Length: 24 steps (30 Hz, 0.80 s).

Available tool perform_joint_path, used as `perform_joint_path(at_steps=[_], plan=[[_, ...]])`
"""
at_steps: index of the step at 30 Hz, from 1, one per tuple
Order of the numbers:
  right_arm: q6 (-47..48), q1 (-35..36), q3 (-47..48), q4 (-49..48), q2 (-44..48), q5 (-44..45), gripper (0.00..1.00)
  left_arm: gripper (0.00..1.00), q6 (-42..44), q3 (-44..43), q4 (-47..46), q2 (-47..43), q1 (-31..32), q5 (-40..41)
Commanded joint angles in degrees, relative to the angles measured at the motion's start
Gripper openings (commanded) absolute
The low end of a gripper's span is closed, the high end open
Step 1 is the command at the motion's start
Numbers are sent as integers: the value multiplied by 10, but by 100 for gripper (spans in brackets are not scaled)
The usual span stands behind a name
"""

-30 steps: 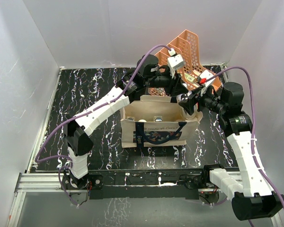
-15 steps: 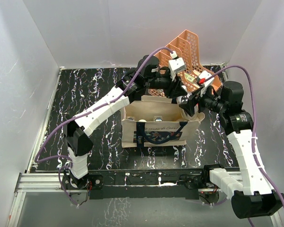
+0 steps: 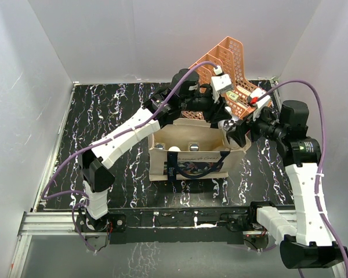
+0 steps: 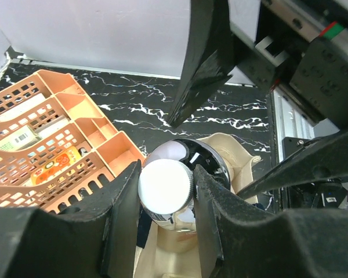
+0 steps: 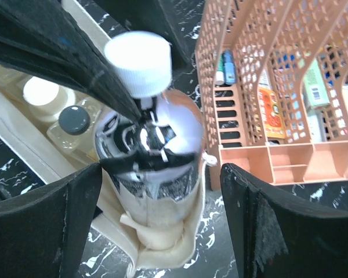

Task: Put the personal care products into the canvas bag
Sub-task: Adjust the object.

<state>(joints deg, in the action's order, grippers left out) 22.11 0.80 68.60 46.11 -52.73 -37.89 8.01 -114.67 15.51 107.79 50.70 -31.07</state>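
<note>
We see the left gripper (image 4: 165,191) clenched on the white cap (image 4: 165,186) of the silver bottle (image 5: 156,145), holding it upright over the right end of the canvas bag (image 3: 191,163). The bottle's lower end sits down by the bag's rim there, but we cannot tell whether it is inside. The right gripper (image 5: 156,217) is released. Its jaws stand wide on either side of the bottle's body, with a gap showing on each side. Inside the bag we make out a bottle with a cream cap (image 5: 40,90) and, just beside it, a clear bottle with a dark cap (image 5: 74,119). The bag stands on the black marbled table (image 3: 116,110), and the peach mesh organizer (image 3: 235,61) leans right behind it.
</note>
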Motion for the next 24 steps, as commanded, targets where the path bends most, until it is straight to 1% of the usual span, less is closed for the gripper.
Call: perform_joint_path(at_steps=[1, 4, 9, 11, 17, 21, 24], plan=[[21, -24, 45, 13, 0, 9, 86, 0, 21, -20, 29, -9, -4, 54], [24, -24, 54, 22, -7, 0, 90, 0, 29, -31, 38, -6, -3, 66], [20, -39, 49, 27, 6, 9, 92, 0, 38, -29, 43, -11, -4, 65], [12, -53, 42, 28, 16, 13, 89, 0, 39, -26, 41, -13, -4, 61], [-19, -119, 22, 44, 25, 37, 74, 0, 41, -20, 39, -15, -4, 55], [-32, -137, 4, 54, 6, 64, 71, 0, 37, -20, 38, -15, -3, 48], [-22, -137, -3, 66, -14, 61, 71, 0, 32, -20, 33, -14, -4, 47]])
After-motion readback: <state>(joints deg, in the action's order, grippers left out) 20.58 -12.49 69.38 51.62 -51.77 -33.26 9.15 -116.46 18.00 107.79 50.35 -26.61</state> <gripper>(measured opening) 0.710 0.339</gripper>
